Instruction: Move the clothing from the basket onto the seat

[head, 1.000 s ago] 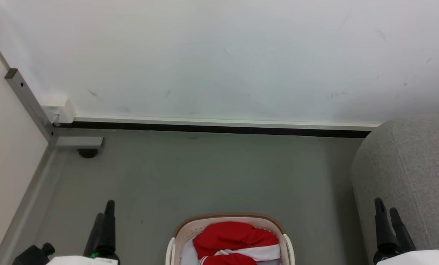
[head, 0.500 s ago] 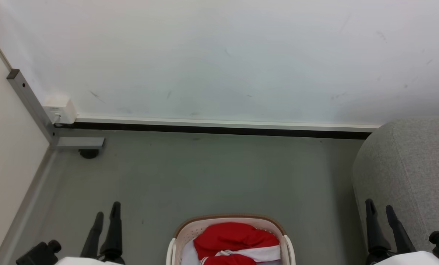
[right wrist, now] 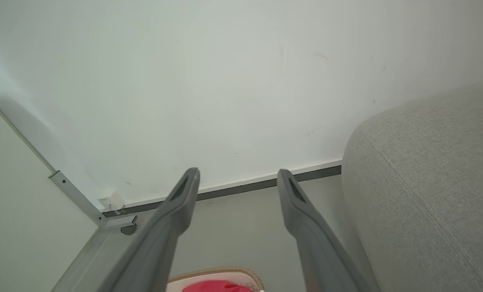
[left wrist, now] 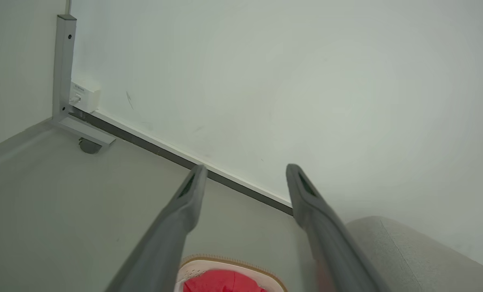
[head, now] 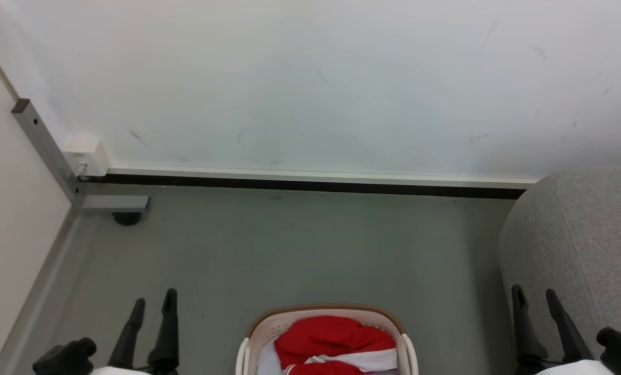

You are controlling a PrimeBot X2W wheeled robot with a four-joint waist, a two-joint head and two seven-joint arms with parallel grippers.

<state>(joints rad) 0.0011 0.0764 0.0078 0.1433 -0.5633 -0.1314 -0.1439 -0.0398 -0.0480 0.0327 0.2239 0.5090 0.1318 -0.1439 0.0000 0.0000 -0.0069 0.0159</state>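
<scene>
Your left gripper (head: 155, 297) has its fingers spread wide w/ nothing between them. Your right gripper (head: 533, 290) is the same: wide apart, empty. Both sets of tips point toward the wall (head: 310, 78), above the floor (head: 289, 245).

The basket (head: 323, 308) sits on the floor between the two pairs of fingers, roughly midway, well apart from both. The clothing (head: 331, 338) is inside it: bunched red fabric w/ a white band, lying over a pale pad (head: 262, 362) on the side nearer your left fingers. In the left wrist view, the brown rim and a bit of red show low between that gripper's fingers.

The seat (head: 576, 234) is just beside your right fingers, on their outer side and beyond their tips.

Ahead of your left fingers and off to their outer side, a grey metal post (head: 42, 146) meets the wall, w/ a small white box (head: 84, 155) at its foot. The box has a label, but the print is too small to read.
</scene>
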